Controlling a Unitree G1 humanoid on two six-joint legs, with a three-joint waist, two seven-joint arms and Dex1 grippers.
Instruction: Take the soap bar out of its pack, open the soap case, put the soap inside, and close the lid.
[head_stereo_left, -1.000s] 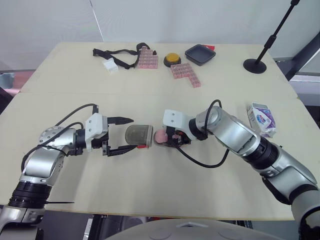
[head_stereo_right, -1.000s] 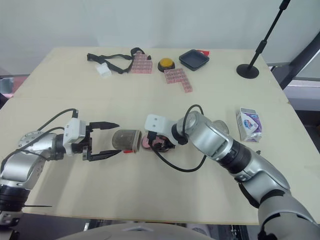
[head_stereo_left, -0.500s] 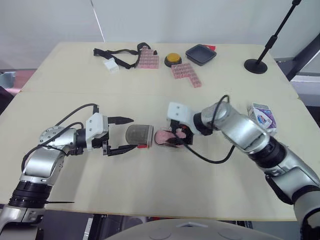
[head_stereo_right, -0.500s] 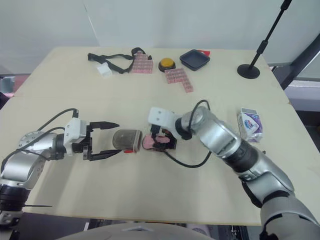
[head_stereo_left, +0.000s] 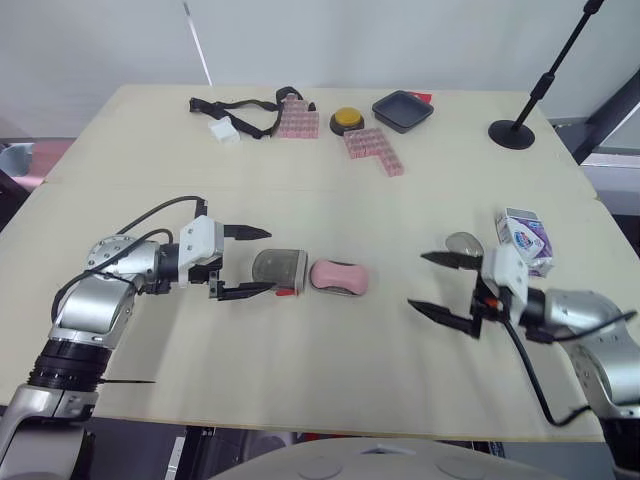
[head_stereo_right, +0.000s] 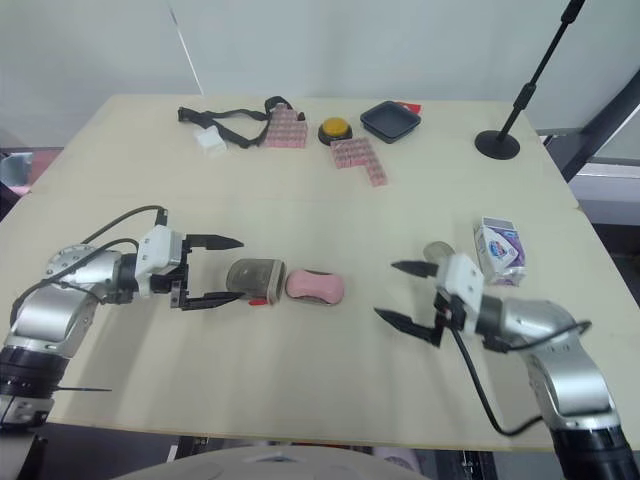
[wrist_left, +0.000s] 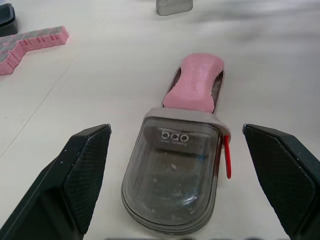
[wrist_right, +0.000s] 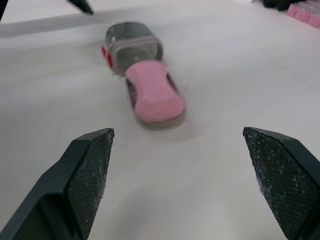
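One soap case on the counter (head_stereo_left: 300, 370), lying open. Its clear grey lid (head_stereo_left: 279, 268) is flipped out flat towards the robot's left, and the single pink soap bar (head_stereo_left: 338, 274) sits in the shallow base (wrist_left: 218, 92) right next to it. There's a little red latch (wrist_left: 227, 157) on the side of the lid.

Left jaws are wide open and holding nothing. The two black fingers (head_stereo_left: 245, 234) straddle the outer end of the lid, and the wrist view shows a clear gap on both sides.

Right jaws are spread wide too, also empty, hanging well off to the right of the soap and pointing back at it. Just beside them is the one soap pack (head_stereo_left: 524, 238) — a white and purple box — plus one small round grey thing (head_stereo_left: 462, 243) that I can't make out.

Along the far edge of the counter:
- one black strap (head_stereo_left: 235, 108)
- one small white block (head_stereo_left: 222, 130)
- two clusters of pink blocks (head_stereo_left: 297, 117) (head_stereo_left: 372, 148)
- one yellow button (head_stereo_left: 346, 120) between those clusters
- one black tray (head_stereo_left: 401, 109)
- one black stand base (head_stereo_left: 514, 131) at the far right corner
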